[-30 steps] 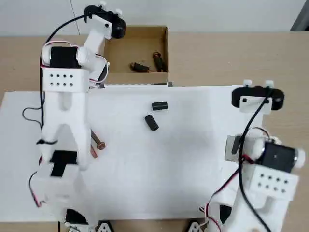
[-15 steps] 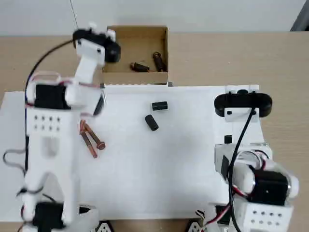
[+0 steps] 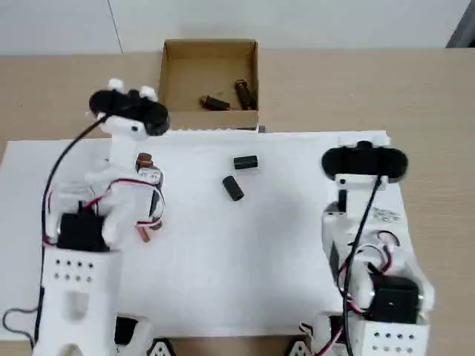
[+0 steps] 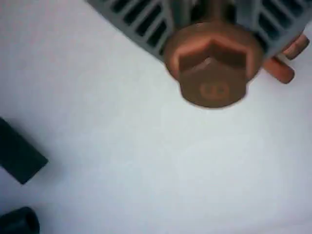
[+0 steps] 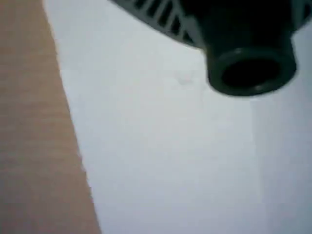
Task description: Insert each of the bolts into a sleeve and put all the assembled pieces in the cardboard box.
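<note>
My left gripper is shut on a copper bolt, held over the left part of the white sheet; its hex head faces the wrist camera. Two more copper bolts lie on the sheet beside that arm. Two black sleeves lie loose mid-sheet, also seen as sleeves. My right gripper is shut on a black sleeve, open end toward the camera, above the sheet's right edge. The cardboard box stands at the back.
Two assembled pieces lie in the box. The white sheet covers most of the wooden table. The right arm's body stands over the sheet's right side, the left arm's body over its left.
The left arm has drawn back from the box to the sheet's left and now holds one of the three bolts. The right arm has shifted slightly left and nearer.
</note>
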Controlling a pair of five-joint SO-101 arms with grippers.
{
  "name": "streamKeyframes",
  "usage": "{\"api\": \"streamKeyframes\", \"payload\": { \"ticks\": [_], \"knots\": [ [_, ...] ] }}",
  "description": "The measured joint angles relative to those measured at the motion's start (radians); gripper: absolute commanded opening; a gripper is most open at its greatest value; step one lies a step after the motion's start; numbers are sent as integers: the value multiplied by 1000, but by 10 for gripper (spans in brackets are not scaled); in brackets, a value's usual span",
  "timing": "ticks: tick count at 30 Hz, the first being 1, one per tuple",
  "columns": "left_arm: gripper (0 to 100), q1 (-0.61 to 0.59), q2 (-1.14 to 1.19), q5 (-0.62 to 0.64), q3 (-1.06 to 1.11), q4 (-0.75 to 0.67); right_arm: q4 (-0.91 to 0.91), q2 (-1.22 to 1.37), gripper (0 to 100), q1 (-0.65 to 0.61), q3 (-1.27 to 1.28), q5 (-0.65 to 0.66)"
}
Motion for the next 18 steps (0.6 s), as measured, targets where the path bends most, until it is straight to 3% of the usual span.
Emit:
{"api": "streamKeyframes", "payload": {
  "ticks": [10,18],
  "knots": [
    [6,0,-250,250,269,-207,-265,-132,3,-262,253,0],
    [6,57,-443,288,348,-213,-407,-204,3,-451,400,-2]
  ]
}}
